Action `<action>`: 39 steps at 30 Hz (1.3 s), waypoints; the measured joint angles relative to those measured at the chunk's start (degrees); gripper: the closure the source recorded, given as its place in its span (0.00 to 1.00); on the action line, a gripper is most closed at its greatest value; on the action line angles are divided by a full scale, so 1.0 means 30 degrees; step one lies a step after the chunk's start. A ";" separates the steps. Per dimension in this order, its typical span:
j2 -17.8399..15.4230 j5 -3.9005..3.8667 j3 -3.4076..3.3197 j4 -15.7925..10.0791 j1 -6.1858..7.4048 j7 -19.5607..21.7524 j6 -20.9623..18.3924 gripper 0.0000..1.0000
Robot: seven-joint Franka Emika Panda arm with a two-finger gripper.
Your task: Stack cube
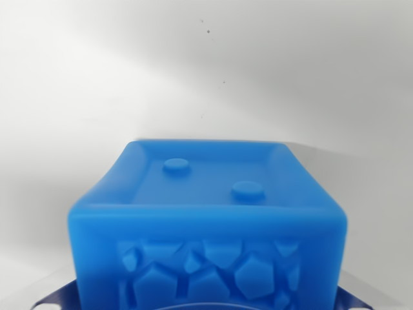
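A blue cube [206, 226] fills the lower half of the wrist view, its recessed top bearing two round studs, a cracked-stone relief on the near face. We see only dark metal slivers at its lower corners and cannot tell how our gripper stands. We judge the cube carried or approached; next we need a second cube, which is nowhere in view.

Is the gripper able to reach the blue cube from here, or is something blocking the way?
Probably yes: the blue cube fills the wrist view close to the camera, and nothing stands in front of it. The fingers are not clearly visible.
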 joint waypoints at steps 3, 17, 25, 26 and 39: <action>-0.0101 0.0000 0.0000 -0.0032 0.0000 0.0000 -0.0046 1.00; -0.0895 0.0008 0.0041 -0.0253 -0.0026 -0.0008 -0.0597 1.00; -0.1557 0.0033 0.0087 -0.0463 -0.0053 -0.0022 -0.1037 1.00; -0.1642 0.0037 0.0095 -0.0482 -0.0059 -0.0025 -0.1104 1.00; -0.2933 0.0124 0.0222 -0.0707 -0.0156 -0.0073 -0.2155 1.00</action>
